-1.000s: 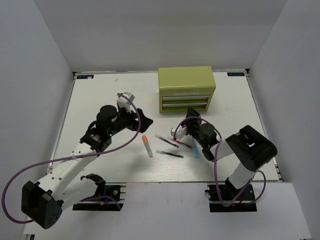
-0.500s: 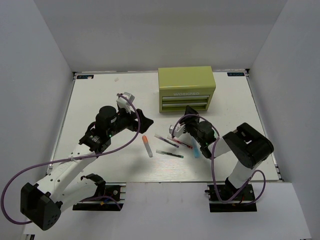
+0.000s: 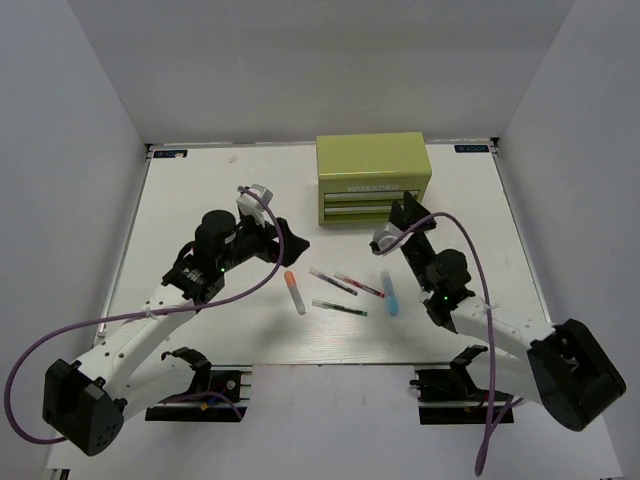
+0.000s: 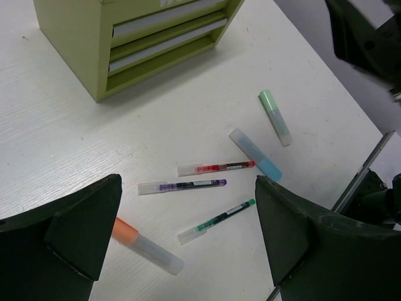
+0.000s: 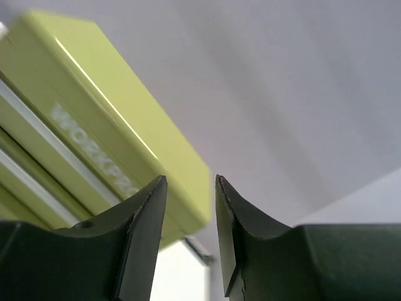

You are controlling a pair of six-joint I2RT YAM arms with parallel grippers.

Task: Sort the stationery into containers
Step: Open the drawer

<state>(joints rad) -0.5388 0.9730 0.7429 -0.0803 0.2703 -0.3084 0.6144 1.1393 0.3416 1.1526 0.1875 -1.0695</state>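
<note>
The yellow-green WORKPRO tool chest (image 3: 373, 178) stands at the back with both front drawers shut; it also shows in the left wrist view (image 4: 131, 37) and the right wrist view (image 5: 94, 119). On the table lie an orange-capped white marker (image 3: 294, 290), a dark pen (image 3: 330, 281), a red pen (image 3: 360, 286), a green pen (image 3: 338, 308) and a light blue marker (image 3: 390, 292). The mint marker (image 4: 276, 117) shows only in the left wrist view. My left gripper (image 3: 293, 241) is wide open and empty above the pens (image 4: 188, 232). My right gripper (image 3: 408, 215) is raised, narrowly open and empty (image 5: 191, 188), pointing at the chest.
White walls enclose the table on three sides. The right arm (image 3: 445, 272) reaches over the table just right of the light blue marker. Bare white table surface (image 3: 200, 200) lies left of the chest.
My right arm has lifted off the pens and swung its gripper up toward the chest, uncovering the light blue marker. My left gripper has stayed in place.
</note>
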